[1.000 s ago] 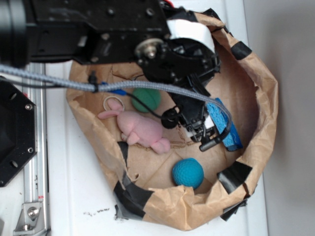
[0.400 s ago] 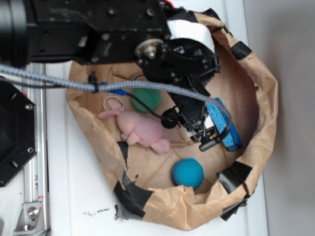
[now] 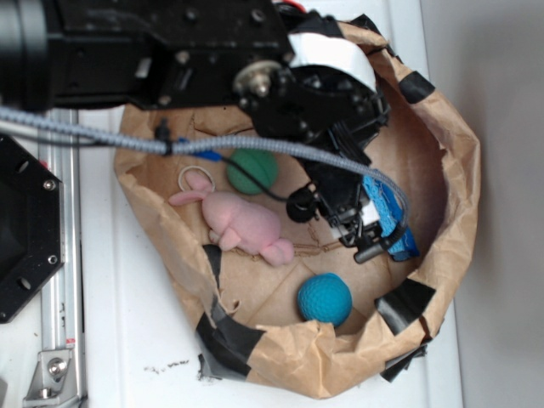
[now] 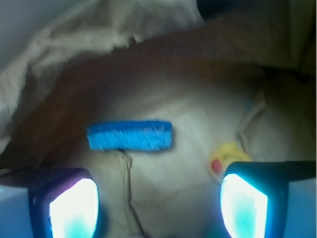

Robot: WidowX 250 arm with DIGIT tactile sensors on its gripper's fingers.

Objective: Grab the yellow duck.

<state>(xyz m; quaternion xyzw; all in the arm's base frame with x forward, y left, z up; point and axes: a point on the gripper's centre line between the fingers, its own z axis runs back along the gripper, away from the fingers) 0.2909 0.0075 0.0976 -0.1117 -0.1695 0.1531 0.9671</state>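
The yellow duck appears only in the wrist view: a small, blurred yellow shape with a red beak, just beyond the tip of my right finger. It lies outside the gap between the fingers. In the exterior view the arm hides it. My gripper is open, its two glowing pads far apart with only bare brown paper between them. Seen from outside, the gripper hangs low inside the paper bag, over the right part of its floor.
A blue sponge lies ahead of the fingers, and shows beside the gripper from outside. A pink plush bunny, a green ball, a teal ball and a white ring share the crumpled bag.
The gripper has shifted a little to the right and toward the bag's front in the exterior view, covering more of the blue sponge. The toys have not moved.
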